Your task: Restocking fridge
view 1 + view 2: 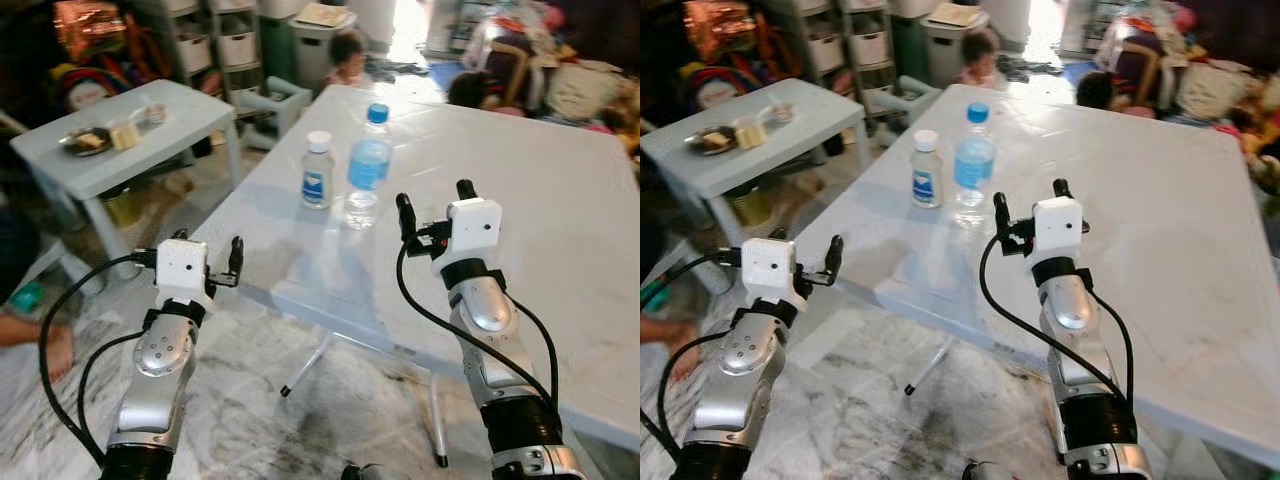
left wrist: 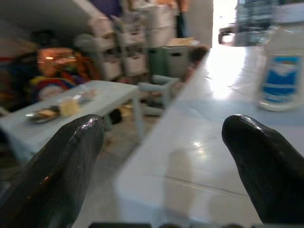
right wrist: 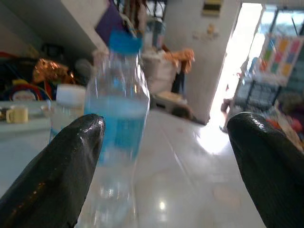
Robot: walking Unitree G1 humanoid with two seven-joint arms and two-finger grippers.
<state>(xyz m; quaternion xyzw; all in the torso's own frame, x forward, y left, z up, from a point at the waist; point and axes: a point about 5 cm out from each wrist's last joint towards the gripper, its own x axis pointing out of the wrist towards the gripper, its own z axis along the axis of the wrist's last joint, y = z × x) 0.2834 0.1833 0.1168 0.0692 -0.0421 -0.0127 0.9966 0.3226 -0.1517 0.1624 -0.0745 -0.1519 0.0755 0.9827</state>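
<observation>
**Both grippers spread and empty at the white table**

Fingers (image 3: 57,166) of the right gripper (image 1: 435,205) stand wide apart with nothing between them, raised over the white table (image 1: 560,200) and pointing toward the water bottle (image 1: 367,168). From the right wrist view the bottle stands ahead, closer to one finger than the other, and no pad touches it. That bottle is clear with a blue cap and a blue label, upright on the table, near the edge that faces the low side table (image 1: 180,125). Just beside the water bottle, on the side nearer the low table, stands a smaller bottle (image 1: 317,170) with a white cap and a blue-and-white label; the two are close, and I cannot tell whether they touch.

Off the table's near corner hangs the left gripper (image 1: 208,250), its fingers likewise spread and holding nothing, above the marbled floor (image 1: 260,400). The left wrist view looks along the table's edge, with the small bottle blurred at the far side.

On the low side table sit a dish (image 1: 85,141) with some food and a few small items too blurred to name. Beyond the white table stand stacked drawer units (image 1: 235,45) and heaps of clutter. A person's bare foot shows at floor level, on the far side of the left arm from the white table.
</observation>
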